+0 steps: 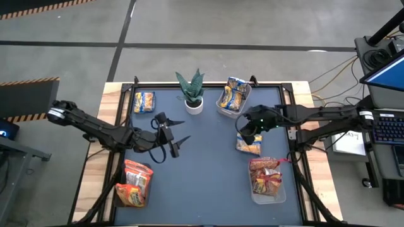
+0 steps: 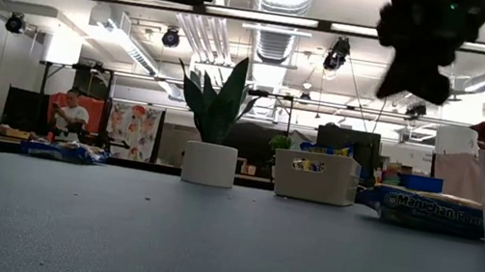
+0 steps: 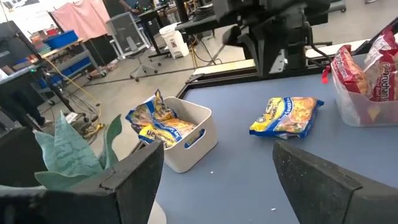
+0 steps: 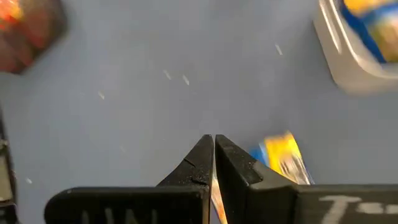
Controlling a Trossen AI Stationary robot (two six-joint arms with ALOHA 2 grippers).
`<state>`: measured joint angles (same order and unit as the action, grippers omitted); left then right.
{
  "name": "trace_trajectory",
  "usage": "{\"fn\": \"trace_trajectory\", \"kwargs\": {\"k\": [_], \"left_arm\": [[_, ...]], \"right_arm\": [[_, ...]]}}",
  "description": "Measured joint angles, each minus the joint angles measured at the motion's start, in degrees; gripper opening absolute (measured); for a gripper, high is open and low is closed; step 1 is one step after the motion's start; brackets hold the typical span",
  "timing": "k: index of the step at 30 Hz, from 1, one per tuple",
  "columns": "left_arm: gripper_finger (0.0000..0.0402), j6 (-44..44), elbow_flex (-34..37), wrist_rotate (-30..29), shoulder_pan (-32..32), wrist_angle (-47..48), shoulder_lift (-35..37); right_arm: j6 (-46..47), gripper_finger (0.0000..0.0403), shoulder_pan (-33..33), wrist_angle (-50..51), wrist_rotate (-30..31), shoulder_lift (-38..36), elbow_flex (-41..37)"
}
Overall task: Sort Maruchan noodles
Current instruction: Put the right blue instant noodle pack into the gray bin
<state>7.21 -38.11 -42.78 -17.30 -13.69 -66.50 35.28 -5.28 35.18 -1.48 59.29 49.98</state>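
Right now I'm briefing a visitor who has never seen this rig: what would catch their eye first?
Probably the potted plant standing at the table's far middle, beside a white bin stuffed with yellow-and-blue noodle packets. Next, the two dark arms reaching in: the right claw hangs shut above a loose yellow-and-blue packet, while the left claw hovers open over bare mat.

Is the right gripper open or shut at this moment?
Shut and empty. In the right wrist view the right gripper has its two fingers pressed together above the table, with nothing between them.
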Motion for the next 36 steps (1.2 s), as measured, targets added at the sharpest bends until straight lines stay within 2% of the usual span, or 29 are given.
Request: {"fn": "trace_trajectory", "kwargs": {"k": [4, 10, 16, 21, 25, 28, 32, 36], "left_arm": [[0.0284, -0.71, 0.00, 0.00, 0.00, 0.04, -1.31], [0.0284, -0.62, -0.13, -0.02, 0.00, 0.21, -2.26], [0.0284, -0.55, -1.09, -0.02, -0.18, 0.20, -2.32], [0.0284, -0.49, -1.27, -0.02, -0.55, 0.15, -2.32], [0.0284, -0.49, -1.27, -0.03, -0.55, 0.09, -2.43], [0.0284, -0.83, -1.27, 0.90, -0.55, 0.25, -2.49], [0.0284, -1.95, -1.27, 5.48, -0.55, 0.38, -3.26], [0.0284, -3.34, -1.46, 9.34, -0.55, 0.15, -5.13]], "right_arm": [[5.34, 0.0008, 0.00, 9.84, 0.57, 1.21, -1.46], [10.90, 0.0008, 0.39, 18.72, 1.52, 9.63, -2.33], [10.44, 0.0008, 0.37, 15.18, 1.46, 20.36, -2.34], [5.83, 0.0008, 0.92, 3.53, 1.03, 24.73, 0.75], [-0.54, 0.0008, 1.69, -4.10, 1.03, 24.84, 5.80], [-3.37, 0.0008, 2.46, -5.73, 1.12, 24.05, 9.62], [-5.98, 0.0008, 4.35, -5.81, 1.48, 22.30, 12.69], [-6.14, 0.0008, 6.75, -5.70, 1.45, 20.14, 11.59]]}}
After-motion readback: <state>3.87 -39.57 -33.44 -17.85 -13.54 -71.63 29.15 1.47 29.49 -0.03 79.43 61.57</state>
